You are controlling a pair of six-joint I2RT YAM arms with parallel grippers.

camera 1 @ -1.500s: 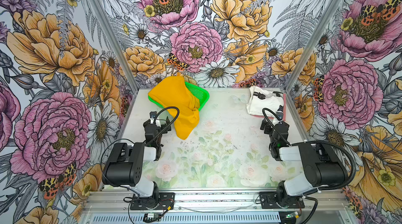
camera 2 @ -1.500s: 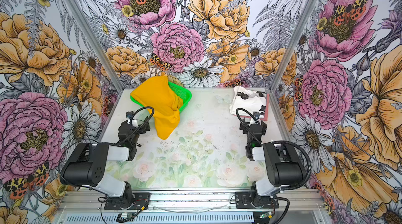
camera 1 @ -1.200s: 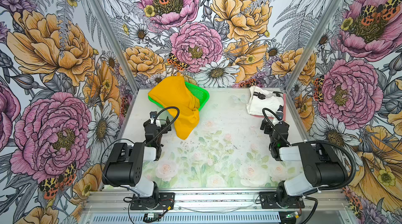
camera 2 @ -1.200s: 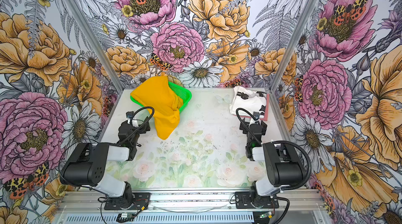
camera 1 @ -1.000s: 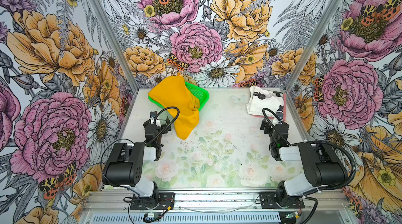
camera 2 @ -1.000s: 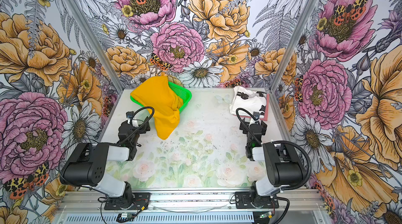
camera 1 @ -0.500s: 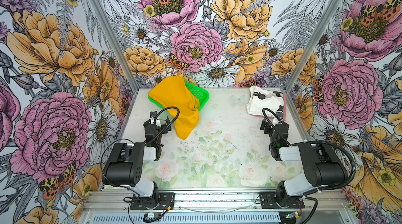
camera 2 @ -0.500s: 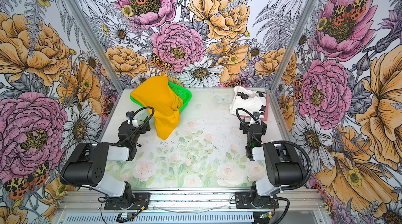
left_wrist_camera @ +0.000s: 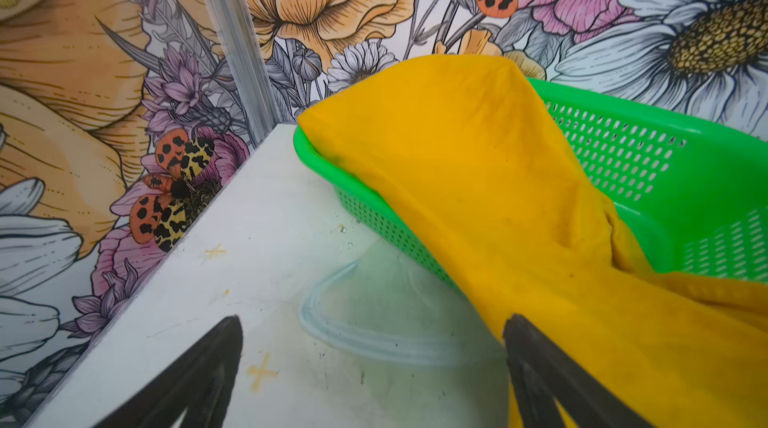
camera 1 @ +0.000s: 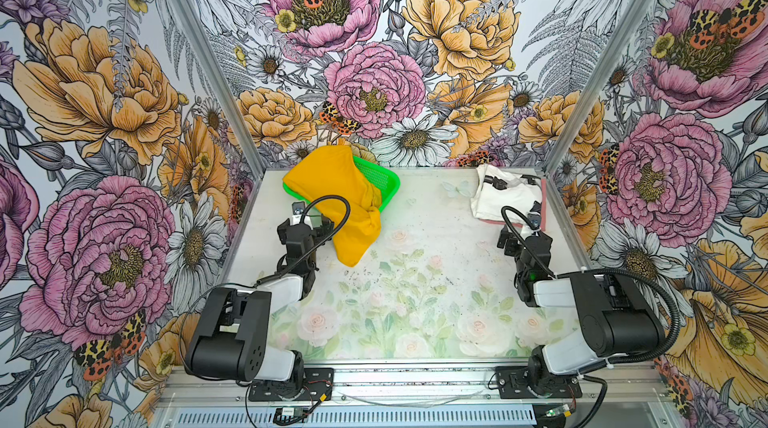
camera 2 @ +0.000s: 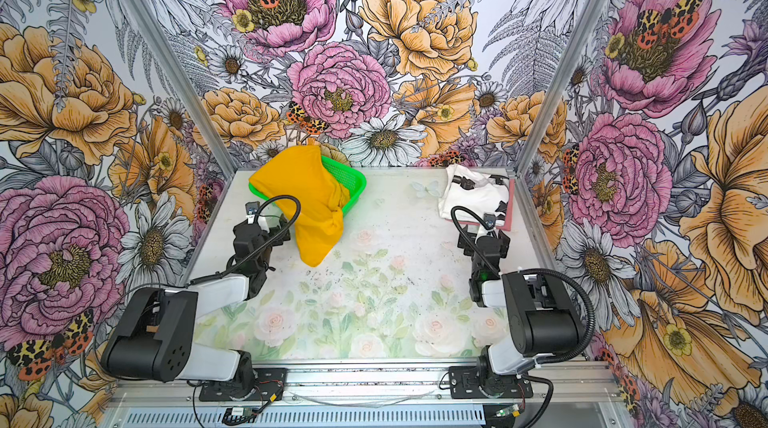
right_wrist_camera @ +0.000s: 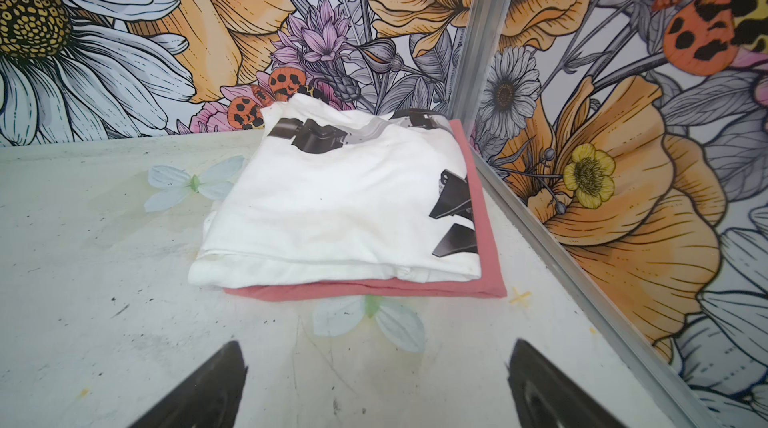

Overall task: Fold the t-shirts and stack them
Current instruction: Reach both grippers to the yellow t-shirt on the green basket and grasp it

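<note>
Limp yellow shirt (camera 1: 332, 181), perhaps knotted, drapes mesh basket (camera 1: 385, 181).

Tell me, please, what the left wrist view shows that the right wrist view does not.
Only the left wrist view shows the yellow t-shirt draped over the rim of the green basket onto the table. Only the right wrist view shows the white t-shirt folded on top of the pink t-shirt. Both show the table, floral walls and open fingers holding nothing.
</note>
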